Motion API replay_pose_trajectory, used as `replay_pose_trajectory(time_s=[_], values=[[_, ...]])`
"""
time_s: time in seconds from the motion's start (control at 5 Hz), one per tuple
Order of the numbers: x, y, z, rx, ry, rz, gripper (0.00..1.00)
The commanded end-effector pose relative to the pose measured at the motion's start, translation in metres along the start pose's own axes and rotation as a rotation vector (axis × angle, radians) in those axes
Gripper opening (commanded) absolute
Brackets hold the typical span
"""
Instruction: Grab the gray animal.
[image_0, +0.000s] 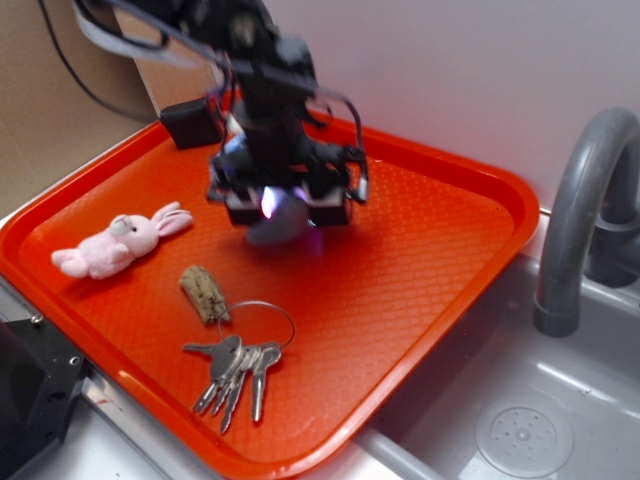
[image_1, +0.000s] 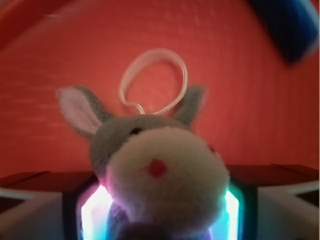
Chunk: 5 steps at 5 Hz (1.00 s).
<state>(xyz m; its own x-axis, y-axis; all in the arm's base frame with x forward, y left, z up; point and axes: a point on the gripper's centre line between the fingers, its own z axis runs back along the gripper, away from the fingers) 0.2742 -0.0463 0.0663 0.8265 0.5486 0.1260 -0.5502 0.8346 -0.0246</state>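
Observation:
The gray animal (image_0: 275, 228) is a small plush with a whitish face, a red nose, pink-lined ears and a white loop on its head. It fills the wrist view (image_1: 165, 170), face toward the camera, wedged between the two glowing pads (image_1: 95, 210). My gripper (image_0: 283, 210) is shut on its body over the middle of the orange tray (image_0: 430, 260), with the plush poking out below the fingers. I cannot tell whether the toy still touches the tray (image_1: 250, 100).
A pink plush bunny (image_0: 115, 243) lies at the tray's left. A brown stubby piece (image_0: 203, 292) and a ring of keys (image_0: 237, 368) lie near the front. A black box (image_0: 192, 122) stands at the back left corner. A gray faucet (image_0: 580, 220) and sink (image_0: 520, 430) are on the right.

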Motion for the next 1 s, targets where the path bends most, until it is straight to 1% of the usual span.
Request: replay_pose_trajectory(time_s=[0.0,0.2,0.4,0.6,0.8], values=[[0.032,0.011,0.118,-0.018,-0.016,-0.445,0.00],[0.027,0.014,0.170,-0.004,-0.082,-0.558,0.00],[0.023,0.016,0.219,-0.017,-0.152,-0.570,0.00],[0.014,0.016,0.235,-0.029,-0.217,-0.588,0.00],[0.016,0.019,0.229,-0.047,-0.142,-0.610,0.00]])
